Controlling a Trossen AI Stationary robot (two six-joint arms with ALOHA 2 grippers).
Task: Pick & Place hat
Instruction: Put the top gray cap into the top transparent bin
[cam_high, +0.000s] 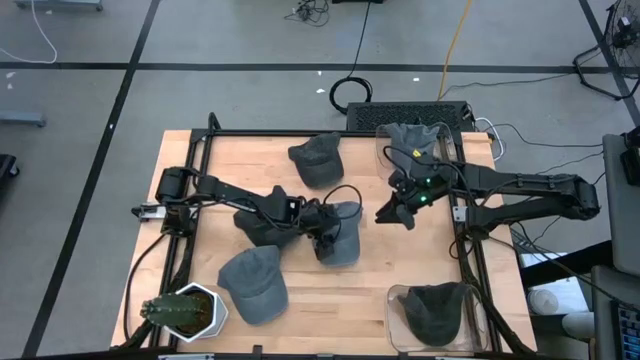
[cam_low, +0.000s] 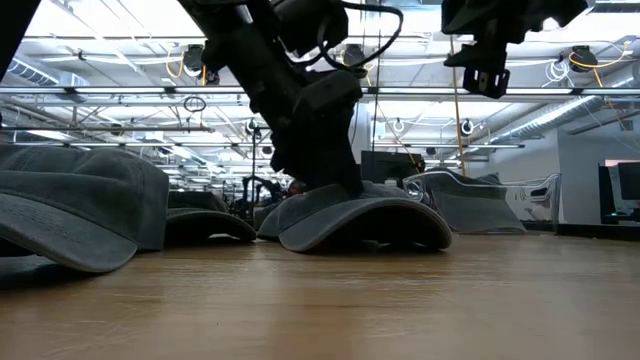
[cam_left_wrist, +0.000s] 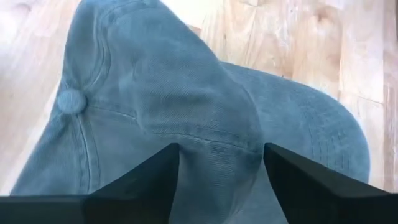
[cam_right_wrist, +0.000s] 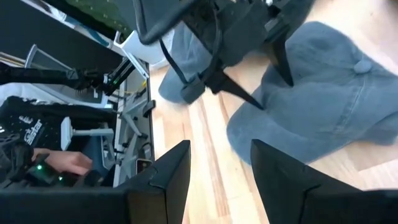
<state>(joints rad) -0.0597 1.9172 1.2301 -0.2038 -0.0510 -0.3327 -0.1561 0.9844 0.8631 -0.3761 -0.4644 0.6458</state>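
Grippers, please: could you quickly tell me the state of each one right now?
Left gripper: open, fingers astride the crown of the grey hat, not gripping it.
Right gripper: open, holding nothing, raised above the table.

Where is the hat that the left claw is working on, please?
In the high view, the hat lies mid-table under the open left claw, left of the right claw.

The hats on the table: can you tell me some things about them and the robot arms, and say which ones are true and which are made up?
1. The left gripper is down at the middle hat. True.
2. Its fingers are squeezed shut. False: they stand apart, over the hat's crown.
3. The right gripper holds a hat. False: its fingers are open and hold nothing.
4. A clear bin holds a hat. True.
5. The plant pot sits in the middle. False: it's at a corner.
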